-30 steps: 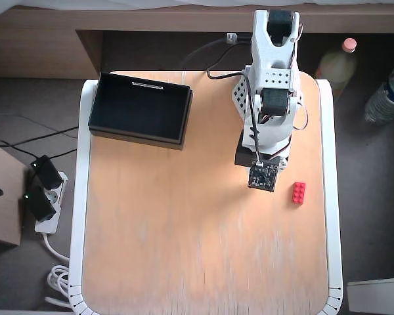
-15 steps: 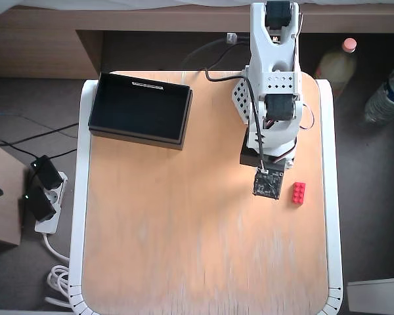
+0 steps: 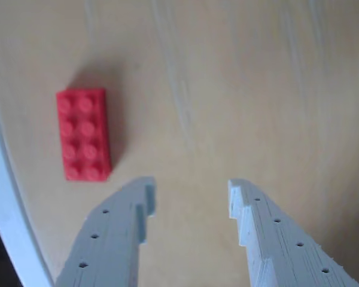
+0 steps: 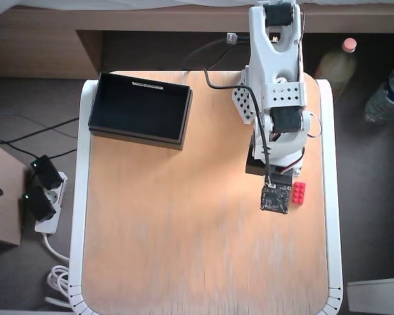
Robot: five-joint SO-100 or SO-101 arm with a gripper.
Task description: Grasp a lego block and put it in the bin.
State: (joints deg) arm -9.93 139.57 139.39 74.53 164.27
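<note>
1. Lego block (image 3: 84, 134), a small bright red rectangular plastic brick with two rows of studs on top, lies flat on the pale wooden table (image 3: 239, 84). In the wrist view it is at the left, near the white rim of the table, with its long side pointing away from me.

2. My gripper (image 3: 191, 200), two light grey printed fingers with small holes, is spread apart and holds nothing. The block is not between my fingers; it is to the left of my left finger (image 3: 116, 239) and apart from it. I judge I must shift toward that side before I close.

3. In the overhead view, going from left to right: the bin (image 4: 139, 107), a shallow rectangular black box with low walls and a dark inside, stands at the upper left corner of the table. It is well apart from me.

4. Then comes my white arm (image 4: 278, 98), which reaches down over the right part of the table.

5. Just beside my wrist on the right is the red block (image 4: 299, 192), close to the table's right edge.

6. I judge the grasp is not yet done.
</note>
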